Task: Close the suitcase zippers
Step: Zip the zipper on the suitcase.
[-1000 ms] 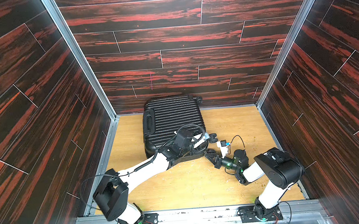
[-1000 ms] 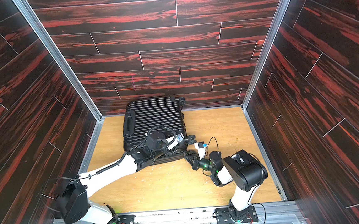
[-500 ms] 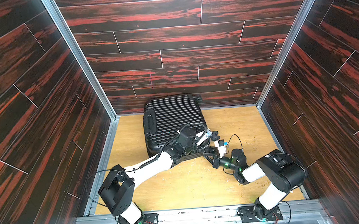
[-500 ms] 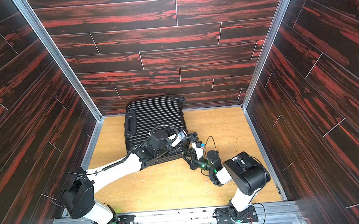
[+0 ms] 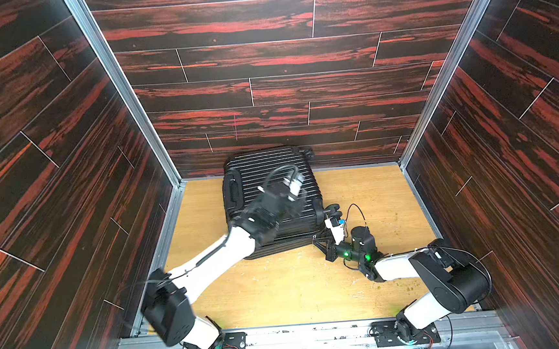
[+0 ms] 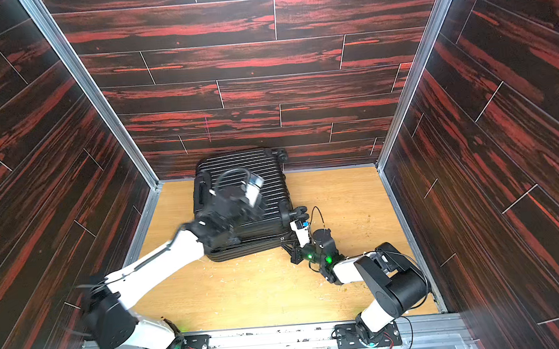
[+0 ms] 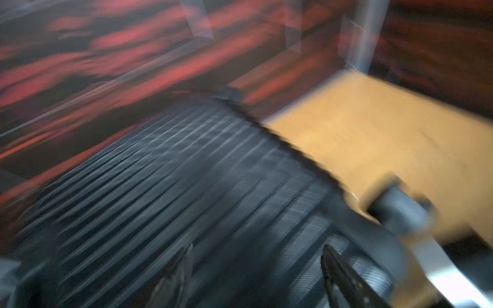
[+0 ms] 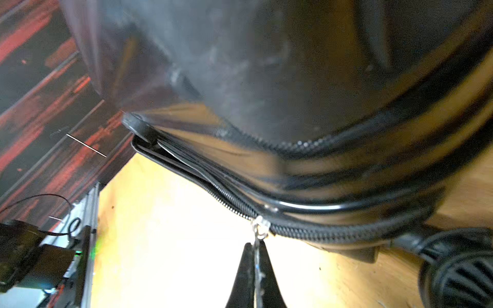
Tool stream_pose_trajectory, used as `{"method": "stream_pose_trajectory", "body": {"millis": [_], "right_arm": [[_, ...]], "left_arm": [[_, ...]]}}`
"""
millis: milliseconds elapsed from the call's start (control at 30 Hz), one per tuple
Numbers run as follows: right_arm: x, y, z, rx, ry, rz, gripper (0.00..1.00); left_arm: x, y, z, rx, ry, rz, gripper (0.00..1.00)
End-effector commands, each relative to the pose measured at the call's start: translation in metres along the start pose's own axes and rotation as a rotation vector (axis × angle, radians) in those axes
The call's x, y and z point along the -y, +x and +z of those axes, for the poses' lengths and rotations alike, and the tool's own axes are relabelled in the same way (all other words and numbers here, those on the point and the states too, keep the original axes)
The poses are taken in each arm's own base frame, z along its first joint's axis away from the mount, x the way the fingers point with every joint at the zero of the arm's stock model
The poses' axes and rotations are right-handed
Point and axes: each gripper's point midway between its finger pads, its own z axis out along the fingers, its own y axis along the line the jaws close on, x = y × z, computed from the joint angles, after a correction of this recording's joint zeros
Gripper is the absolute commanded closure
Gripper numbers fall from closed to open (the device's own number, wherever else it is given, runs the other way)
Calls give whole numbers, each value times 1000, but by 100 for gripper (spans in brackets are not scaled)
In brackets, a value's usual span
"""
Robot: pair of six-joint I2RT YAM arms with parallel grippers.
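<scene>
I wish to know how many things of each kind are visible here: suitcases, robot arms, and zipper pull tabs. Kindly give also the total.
suitcase: 1
robot arms: 2 (left arm, right arm)
zipper pull tab: 1
total: 4

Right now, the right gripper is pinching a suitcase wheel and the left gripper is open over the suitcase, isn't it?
Not a wheel. The right gripper is shut on the silvery zipper pull tab, as the right wrist view shows. The left gripper is indeed open over the suitcase.
</scene>
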Motion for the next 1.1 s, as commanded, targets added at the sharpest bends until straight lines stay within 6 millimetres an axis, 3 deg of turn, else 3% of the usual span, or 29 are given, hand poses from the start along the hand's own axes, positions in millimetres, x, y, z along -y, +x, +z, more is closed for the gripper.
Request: {"method": "stream_pose_trajectory", "body": {"millis": [0, 133, 233, 367, 667, 700, 1067], "right_arm": [[9, 17, 3, -80, 61, 1, 100], [11, 17, 3, -82, 71, -12, 100], [11, 16, 3, -81, 72, -16, 100], [10, 14, 4, -79, 71, -22, 100], [8, 14, 3, -81, 70, -28, 100], [8, 14, 2, -81, 73, -29, 100], [8, 15, 2, -82, 72, -29, 100]], "left_arm": [[-79, 10, -28, -92, -168, -334, 25], [-145, 41, -36, -187, -310, -467, 29], [-180, 65, -39, -292, -388, -516, 30], [-218, 91, -25, -381, -429, -581, 45], [-230, 107, 16, -460, -355, -631, 47], [-230, 115, 25, -483, -352, -635, 47], [-217, 121, 47, -502, -246, -646, 42]]}}
